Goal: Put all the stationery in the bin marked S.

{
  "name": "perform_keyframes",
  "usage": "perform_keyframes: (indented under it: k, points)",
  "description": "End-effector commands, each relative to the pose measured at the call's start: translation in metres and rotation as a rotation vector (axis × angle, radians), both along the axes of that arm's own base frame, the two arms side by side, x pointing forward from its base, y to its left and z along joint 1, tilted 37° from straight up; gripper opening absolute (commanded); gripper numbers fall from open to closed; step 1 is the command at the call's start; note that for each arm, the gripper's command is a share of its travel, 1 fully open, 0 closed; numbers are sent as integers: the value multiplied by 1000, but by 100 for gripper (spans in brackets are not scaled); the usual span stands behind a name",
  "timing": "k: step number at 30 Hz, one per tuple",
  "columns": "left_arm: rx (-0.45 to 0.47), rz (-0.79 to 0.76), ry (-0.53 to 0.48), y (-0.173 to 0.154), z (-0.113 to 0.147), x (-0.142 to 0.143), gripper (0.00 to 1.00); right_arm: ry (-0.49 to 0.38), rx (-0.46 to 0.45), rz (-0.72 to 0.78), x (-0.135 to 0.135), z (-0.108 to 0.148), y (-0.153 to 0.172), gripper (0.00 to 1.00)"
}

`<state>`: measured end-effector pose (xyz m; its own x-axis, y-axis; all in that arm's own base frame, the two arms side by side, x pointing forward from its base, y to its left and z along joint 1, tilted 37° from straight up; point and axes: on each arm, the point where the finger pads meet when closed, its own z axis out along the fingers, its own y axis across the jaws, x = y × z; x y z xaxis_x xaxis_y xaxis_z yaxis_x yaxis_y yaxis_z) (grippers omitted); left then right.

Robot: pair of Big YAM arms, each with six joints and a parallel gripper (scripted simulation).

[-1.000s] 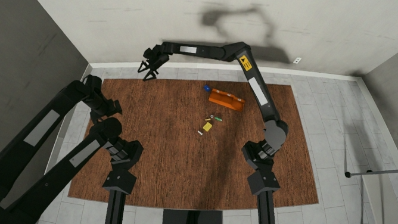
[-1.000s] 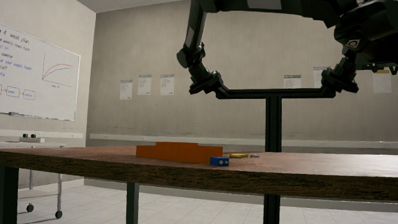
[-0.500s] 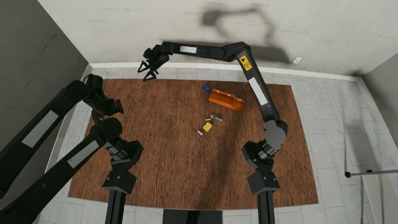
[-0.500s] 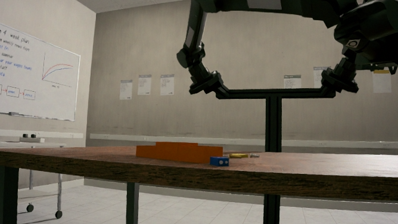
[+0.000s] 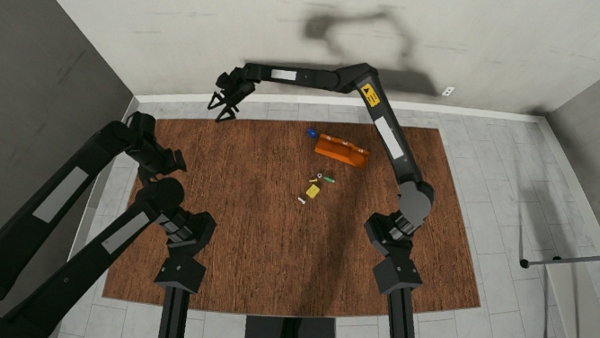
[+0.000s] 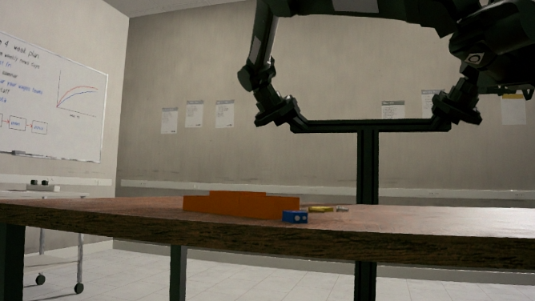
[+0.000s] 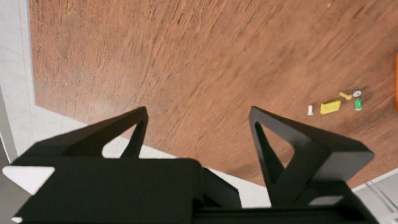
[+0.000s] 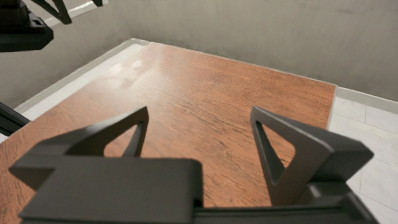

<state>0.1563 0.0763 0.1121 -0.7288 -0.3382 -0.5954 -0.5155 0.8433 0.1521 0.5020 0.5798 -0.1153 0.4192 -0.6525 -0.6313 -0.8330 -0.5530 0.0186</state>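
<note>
I have both grippers wide apart with nothing in them: my left gripper [image 5: 163, 171] [image 7: 198, 111] is above the left end of the brown wood desk [image 5: 251, 216] [image 6: 420, 224] [image 7: 200, 60] [image 8: 215, 95], and my right gripper [image 5: 215, 114] [image 8: 199, 111] is up past its back edge.

The long orange bins [image 5: 337, 140] [image 6: 240, 204] [image 7: 397, 82] are well to the right of both grippers. Their long side slants, with the right end nearer the arms' bases. Their back wall has steps, and I can't read the letters. The blue block [image 5: 312, 133] [image 6: 295, 216] is just beside their left end, boxy, with two pale dots.

Also to the right of my left gripper, the skinny green stick [image 5: 329, 179] [image 7: 358, 104] slants much like the bins. The little ring [image 5: 319, 175] [image 7: 356, 93] is close to it. The yellow bolt [image 5: 313, 180] [image 7: 345, 95] lies almost sideways. The flat yellow block [image 5: 313, 191] [image 6: 320, 207] [image 7: 330, 107] is tilted, and the pale screw [image 5: 302, 200] [image 6: 342, 208] [image 7: 310, 110] slants beside it.
</note>
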Motion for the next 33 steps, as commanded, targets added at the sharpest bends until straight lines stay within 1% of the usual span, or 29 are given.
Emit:
perform_keyframes:
  k: [1,23,24,26,31,32,33]
  points:
    - [1,-3,16,-1,-6,-3,100,0,0,0,0,0,0,100]
    - [1,-3,16,-1,-6,-3,100,0,0,0,0,0,0,100]
    - [1,-3,16,-1,-6,-3,100,-25,22,-8,22,-1,-4,100]
    - [1,-3,16,-1,-6,-3,100,-18,17,-7,27,-15,-12,100]
    - [1,-3,16,-1,-6,-3,100,-18,17,-8,28,-16,-13,100]
    - [1,-3,16,-1,-6,-3,100,-36,13,-48,12,5,-7,100]
    - [1,-3,16,-1,-6,-3,100,-35,-27,-86,20,9,-17,100]
